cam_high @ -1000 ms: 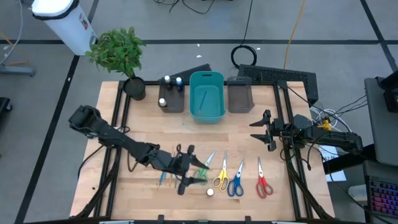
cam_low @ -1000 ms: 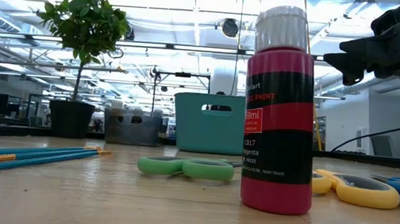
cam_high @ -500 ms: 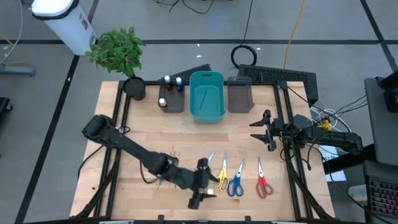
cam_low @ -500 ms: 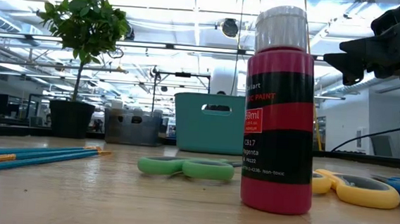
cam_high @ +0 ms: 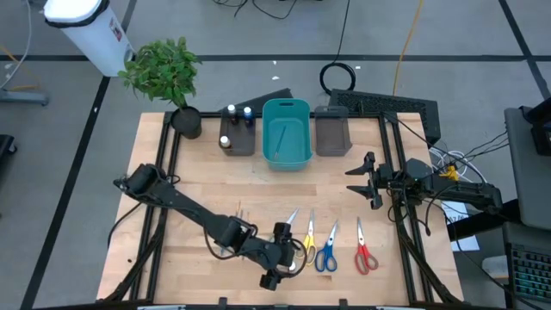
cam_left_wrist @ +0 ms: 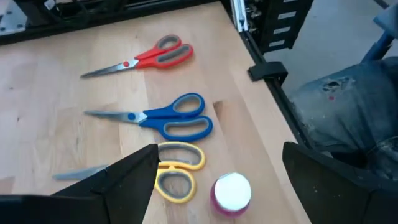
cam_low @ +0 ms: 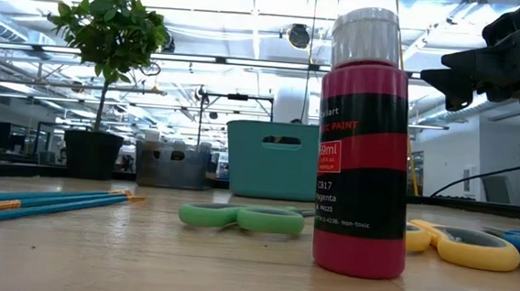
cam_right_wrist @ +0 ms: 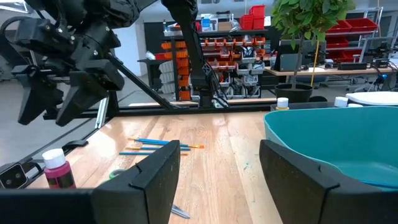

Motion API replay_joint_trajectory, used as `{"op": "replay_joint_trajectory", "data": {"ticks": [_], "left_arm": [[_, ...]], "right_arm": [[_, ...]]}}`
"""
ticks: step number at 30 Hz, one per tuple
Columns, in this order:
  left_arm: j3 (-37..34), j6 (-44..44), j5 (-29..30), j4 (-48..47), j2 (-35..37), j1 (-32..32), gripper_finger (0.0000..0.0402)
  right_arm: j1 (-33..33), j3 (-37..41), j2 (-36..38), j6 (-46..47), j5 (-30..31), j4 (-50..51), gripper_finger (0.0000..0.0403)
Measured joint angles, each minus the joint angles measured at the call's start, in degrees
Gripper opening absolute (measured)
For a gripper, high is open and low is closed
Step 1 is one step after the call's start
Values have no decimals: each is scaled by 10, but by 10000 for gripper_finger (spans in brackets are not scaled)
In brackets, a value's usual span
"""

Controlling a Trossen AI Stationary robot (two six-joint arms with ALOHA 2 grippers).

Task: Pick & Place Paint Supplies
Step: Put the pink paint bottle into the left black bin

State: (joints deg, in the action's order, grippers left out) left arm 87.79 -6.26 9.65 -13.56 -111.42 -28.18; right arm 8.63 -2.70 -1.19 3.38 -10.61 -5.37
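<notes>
A magenta paint bottle with a white cap [cam_left_wrist: 232, 191] [cam_low: 365, 153] [cam_high: 292, 266] stands upright on its base near the table's near edge. My left gripper [cam_left_wrist: 221, 154] [cam_high: 277, 256] hovers open just above it, one finger on each side, touching nothing. Yellow scissors [cam_left_wrist: 177, 169], blue scissors [cam_left_wrist: 168, 118] and red scissors [cam_left_wrist: 143, 57] lie flat beside the bottle. Green scissors [cam_low: 241, 219] and blue brushes [cam_low: 45, 201] lie to the bottle's left. My right gripper [cam_right_wrist: 217, 168] [cam_high: 370, 181] waits open by the table's right edge.
At the far edge stand a teal bin [cam_high: 287, 133] and two dark grey bins; the left one [cam_high: 237, 138] holds small capped bottles, the right one [cam_high: 331, 133] shows nothing inside. A potted plant [cam_high: 168, 73] stands at the far left corner. Bare wood lies mid-table.
My left gripper has moved from over the brushes and green scissors toward the table's right and near edge, ending over the magenta bottle. It opened wider. The bottle, scissors and brushes have not moved.
</notes>
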Motion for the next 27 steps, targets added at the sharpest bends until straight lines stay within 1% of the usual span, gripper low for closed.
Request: {"op": "replay_joint_trajectory", "data": {"ticks": [2,9,15,23,27], "left_arm": [[-1,3,-9,3,-4,-1,340],[-3,52,-9,-17,-34,-4,312],[-2,61,-19,5,-54,-1,296],[-2,64,-20,-17,-55,4,277],[-2,63,-31,-18,-62,4,263]], "right_arm": [[0,0,0,0,0,0,212],[0,0,0,0,0,0,212],[0,0,-4,0,0,2,212],[0,0,-6,0,0,0,212],[0,0,-6,0,0,0,212]]}}
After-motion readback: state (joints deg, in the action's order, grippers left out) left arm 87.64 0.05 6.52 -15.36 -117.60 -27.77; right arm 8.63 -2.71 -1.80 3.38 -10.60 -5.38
